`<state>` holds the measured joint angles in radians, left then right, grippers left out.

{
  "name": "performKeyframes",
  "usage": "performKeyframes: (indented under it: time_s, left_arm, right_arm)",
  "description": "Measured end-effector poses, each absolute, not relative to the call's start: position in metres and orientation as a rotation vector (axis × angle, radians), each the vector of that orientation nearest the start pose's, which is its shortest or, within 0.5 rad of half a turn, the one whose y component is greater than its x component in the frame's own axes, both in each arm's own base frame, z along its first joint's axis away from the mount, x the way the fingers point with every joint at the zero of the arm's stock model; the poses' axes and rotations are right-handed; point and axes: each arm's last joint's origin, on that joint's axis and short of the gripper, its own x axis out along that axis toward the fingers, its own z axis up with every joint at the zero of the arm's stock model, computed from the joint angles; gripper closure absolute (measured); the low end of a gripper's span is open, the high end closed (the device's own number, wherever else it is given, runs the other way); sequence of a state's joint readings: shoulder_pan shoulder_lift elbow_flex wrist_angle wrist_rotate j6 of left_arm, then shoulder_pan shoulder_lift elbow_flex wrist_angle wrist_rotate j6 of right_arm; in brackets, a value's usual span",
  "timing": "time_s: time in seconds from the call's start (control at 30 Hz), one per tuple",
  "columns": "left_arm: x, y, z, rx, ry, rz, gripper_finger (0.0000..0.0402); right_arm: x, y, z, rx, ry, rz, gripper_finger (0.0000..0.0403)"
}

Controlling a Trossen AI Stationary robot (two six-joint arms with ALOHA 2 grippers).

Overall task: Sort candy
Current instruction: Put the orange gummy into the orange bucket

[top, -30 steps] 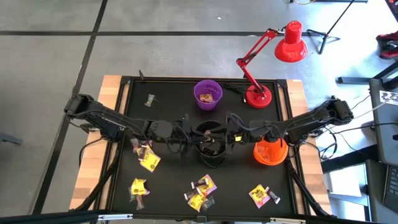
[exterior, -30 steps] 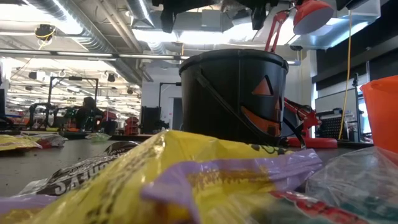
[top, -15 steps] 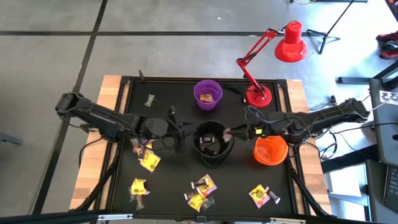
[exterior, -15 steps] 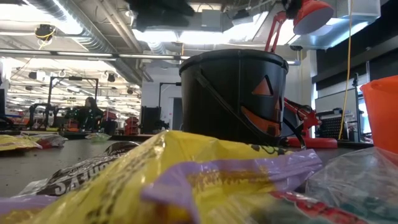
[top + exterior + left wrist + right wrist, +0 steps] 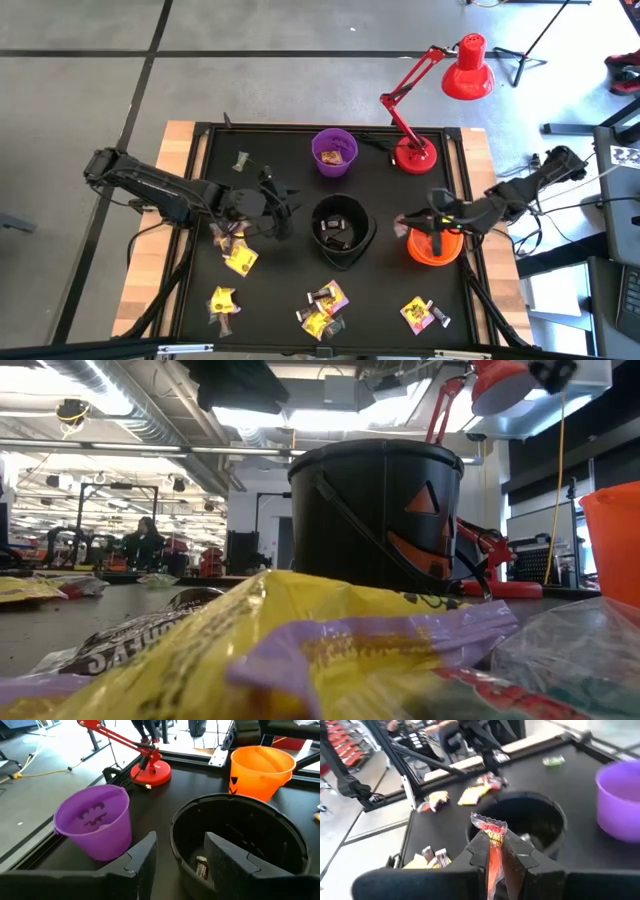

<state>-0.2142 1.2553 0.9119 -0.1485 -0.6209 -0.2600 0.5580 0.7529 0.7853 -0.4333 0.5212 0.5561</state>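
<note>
The right claw [image 5: 492, 851] is pinching a reddish wrapped candy [image 5: 491, 845] between its fingers, the crinkled wrapper end sticking up past the fingertips, and from above that claw [image 5: 408, 222] is hanging at the rim of the orange bowl [image 5: 436, 246], with the candy itself too small to pick out there. Over on the other side the left claw [image 5: 177, 851] is standing apart with nothing between its fingers, sitting just beside the black bowl [image 5: 240, 842] — a dark piece or two is lying at the bottom of it. From above, the left claw [image 5: 282, 203] is hovering between the black bowl [image 5: 341, 232] and a small cluster of yellow and dark candy [image 5: 234, 250]. More candy is lying loose along the near edge of the table [image 5: 275, 285], well apart from both claws. The purple bowl [image 5: 334, 152] is holding a piece too, hard to make out. Down at table height, a blurred yellow and purple wrapper [image 5: 300, 650] is filling the foreground and hiding most of the table — both claws are cut off at the top there.
</note>
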Motion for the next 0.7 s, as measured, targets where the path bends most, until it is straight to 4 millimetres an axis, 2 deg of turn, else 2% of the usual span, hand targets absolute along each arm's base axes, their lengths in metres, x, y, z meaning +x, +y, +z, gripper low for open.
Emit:
performKeyframes:
  time_s: [0.37,0.6,0.7]
  left_arm:
    - [0.267,-0.041,0.286,-0.052,0.396,0.453,0.0248]
    - [0.267,-0.041,0.286,-0.055,0.395,0.453,0.0248]
    - [0.267,-0.041,0.286,-0.063,0.393,0.455,0.0248]
  right_arm:
    - [0.100,0.073,0.289,0.512,0.662,-0.101,0.0370]
    - [0.083,0.070,0.274,0.542,1.007,-0.064,0.0370]
    - [0.080,0.068,0.271,0.545,1.050,-0.099,0.0370]
